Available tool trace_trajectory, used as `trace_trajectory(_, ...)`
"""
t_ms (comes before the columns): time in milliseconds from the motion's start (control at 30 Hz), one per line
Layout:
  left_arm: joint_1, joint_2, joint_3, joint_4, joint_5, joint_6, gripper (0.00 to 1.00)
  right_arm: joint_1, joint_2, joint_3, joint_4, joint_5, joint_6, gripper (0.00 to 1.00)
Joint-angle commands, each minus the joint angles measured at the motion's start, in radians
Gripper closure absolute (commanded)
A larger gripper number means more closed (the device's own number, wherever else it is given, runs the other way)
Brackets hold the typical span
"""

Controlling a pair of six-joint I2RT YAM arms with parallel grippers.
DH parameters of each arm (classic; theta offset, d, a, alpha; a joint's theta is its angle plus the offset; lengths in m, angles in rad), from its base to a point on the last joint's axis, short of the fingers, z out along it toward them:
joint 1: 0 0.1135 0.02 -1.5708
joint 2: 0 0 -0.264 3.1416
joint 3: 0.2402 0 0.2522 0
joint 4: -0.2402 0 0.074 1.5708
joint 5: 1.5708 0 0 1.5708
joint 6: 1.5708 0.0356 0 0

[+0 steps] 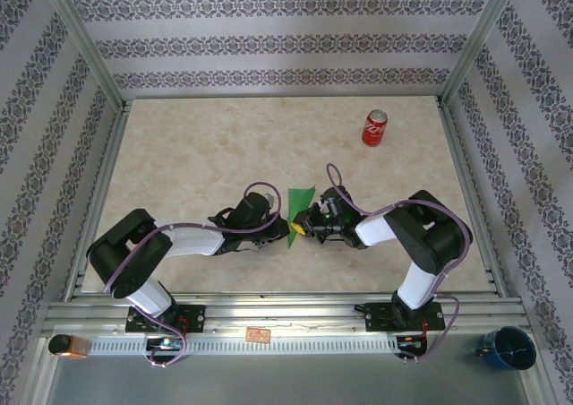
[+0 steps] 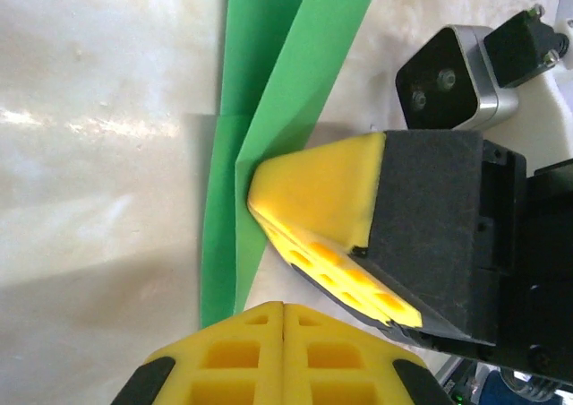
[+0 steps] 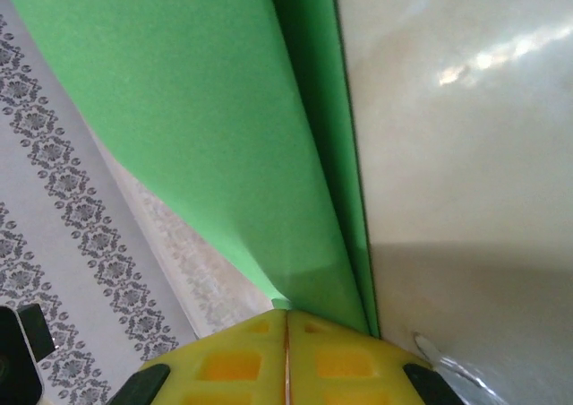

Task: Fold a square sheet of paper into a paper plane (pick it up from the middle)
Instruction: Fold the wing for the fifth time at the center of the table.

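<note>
The left hand [image 2: 283, 320] is pressed shut, apparently on nothing, just beside the green sheet of paper [image 2: 269, 82] at the middle of the bench [image 1: 197, 154]. The sheet is creased into long layers, so the task looks partway done, with no finished dart yet. The right hand [image 3: 286, 324] is at its fold, still slightly open. There is free bench all round, and the red soda can [image 1: 374, 128] lies well apart.

Green sheet of paper [image 1: 302, 195], creased lengthwise into layered flaps, one apparently lifted, central on the table [image 1: 179, 154]
</note>
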Motion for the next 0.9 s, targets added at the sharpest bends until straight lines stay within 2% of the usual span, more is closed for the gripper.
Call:
trace_trajectory(0, -0.011, 0.006, 0.03, 0.012, 0.022, 0.0, 1.0, 0.007, 0.044, 0.007, 0.003, 0.09, -0.027, 0.89)
trace_trajectory(167, -0.012, 0.076, 0.08, 0.029, 0.047, 0.004, 1.0, 0.004, 0.036, 0.008, 0.004, 0.085, -0.032, 0.89)
trace_trajectory(500, -0.012, 0.139, 0.169, -0.139, 0.02, 0.063, 1.0, 0.0, 0.045, 0.016, 0.013, 0.069, -0.038, 0.89)
trace_trajectory(867, -0.01, 0.174, 0.157, -0.145, -0.014, 0.051, 1.0, -0.002, 0.034, 0.009, 0.021, 0.071, -0.042, 0.88)
